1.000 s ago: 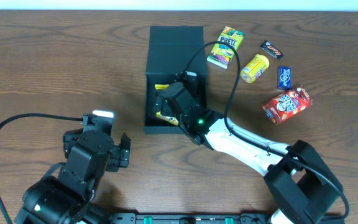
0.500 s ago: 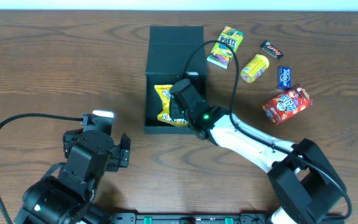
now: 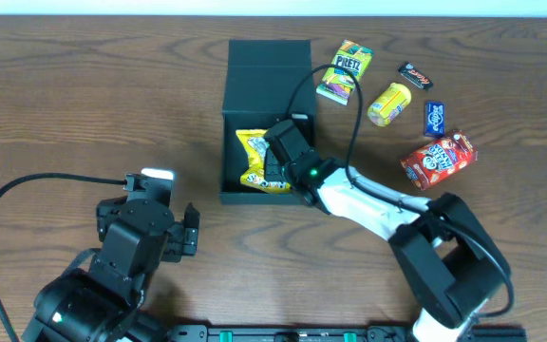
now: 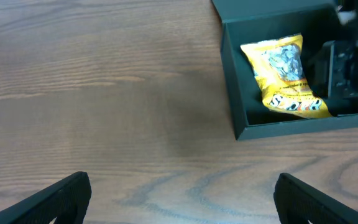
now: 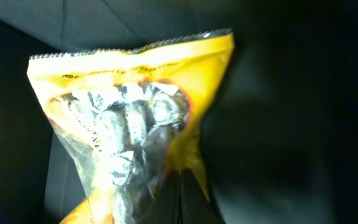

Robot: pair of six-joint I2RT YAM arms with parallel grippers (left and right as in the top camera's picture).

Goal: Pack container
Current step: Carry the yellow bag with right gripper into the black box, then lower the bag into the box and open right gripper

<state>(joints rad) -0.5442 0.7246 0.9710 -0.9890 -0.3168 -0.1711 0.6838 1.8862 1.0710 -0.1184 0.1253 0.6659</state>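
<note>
The black square container (image 3: 226,142) stands mid-table, its flap lid (image 3: 269,62) folded back on the far side. A yellow snack packet (image 3: 254,160) lies inside, against the left wall. My right gripper (image 3: 275,163) is down in the container, shut, its tips at the packet's right edge. The right wrist view shows the closed fingers (image 5: 180,186) over the lower part of the yellow packet (image 5: 129,112). My left gripper (image 3: 190,233) hovers over bare wood at front left, open with nothing between its fingers (image 4: 48,199); from there I see the container (image 4: 235,93) and packet (image 4: 281,74).
To the right of the container lie a green-yellow Pretz packet (image 3: 345,71), a yellow tub (image 3: 389,103), a small dark bar (image 3: 414,74), a blue packet (image 3: 434,118) and a red packet (image 3: 438,159). A black cable arcs over the right arm.
My right gripper went from open over the packet to shut and shifted slightly right, uncovering the yellow packet in the container. The left arm has not moved.
</note>
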